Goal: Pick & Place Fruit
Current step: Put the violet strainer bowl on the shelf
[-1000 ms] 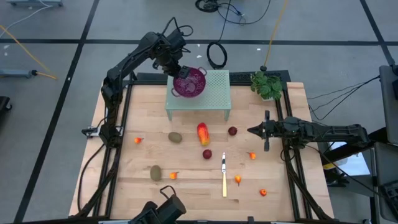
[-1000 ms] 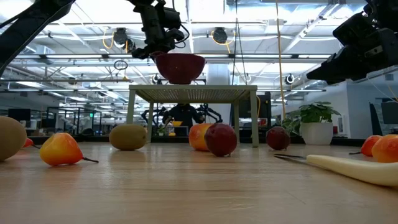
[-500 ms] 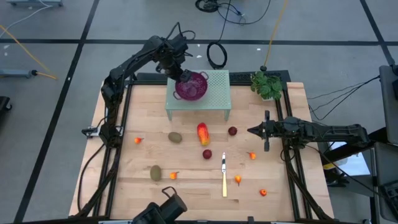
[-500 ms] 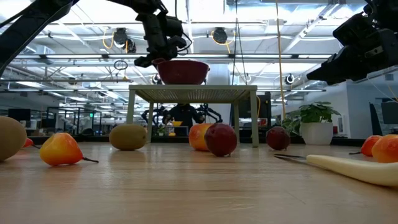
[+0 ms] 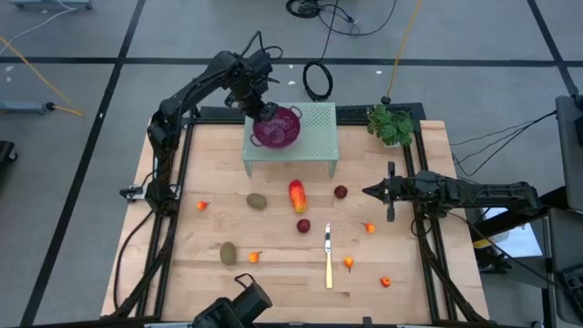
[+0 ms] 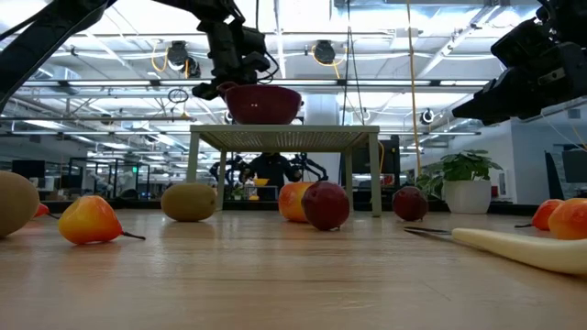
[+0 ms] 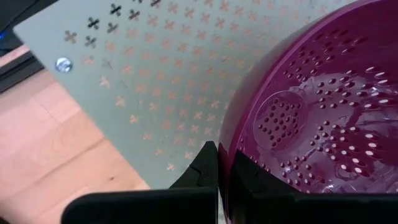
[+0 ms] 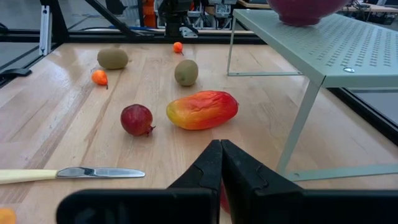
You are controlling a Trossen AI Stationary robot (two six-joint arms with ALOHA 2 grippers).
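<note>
The purple colander (image 5: 277, 128) is on the pale green perforated stand (image 5: 314, 137) at the table's far side. My left gripper (image 5: 264, 110) is shut on the colander's rim. Whether the bowl's base (image 6: 263, 117) rests on the stand top or hangs just above it, I cannot tell. The fruits lie on the table in front of the stand. They are two brown-green ovals (image 5: 257, 200) (image 5: 227, 252), a red-orange-yellow oblong (image 5: 297, 195), two dark red balls (image 5: 340, 192) (image 5: 302, 226) and small orange pieces (image 5: 369, 228). My right gripper (image 5: 367, 191) is shut and hovers above the table, right of the nearer red ball. My left gripper pinches the colander's rim (image 7: 225, 146) on its far-left side. One finger (image 7: 252, 177) is inside the bowl and the other finger (image 7: 204, 167) is outside. The fingers come from above, slanting down. The bowl stays upright over the stand.
A yellow-handled knife (image 5: 328, 259) lies on the near part of the table among orange pieces (image 5: 348, 262) (image 5: 385, 281). A small potted plant (image 5: 392, 124) stands at the far right corner. Black frame rails run along both table sides.
My left gripper, still shut on the colander's rim, has moved a little toward the near edge and down. It has carried the colander lower over the stand. The right arm has kept still.
</note>
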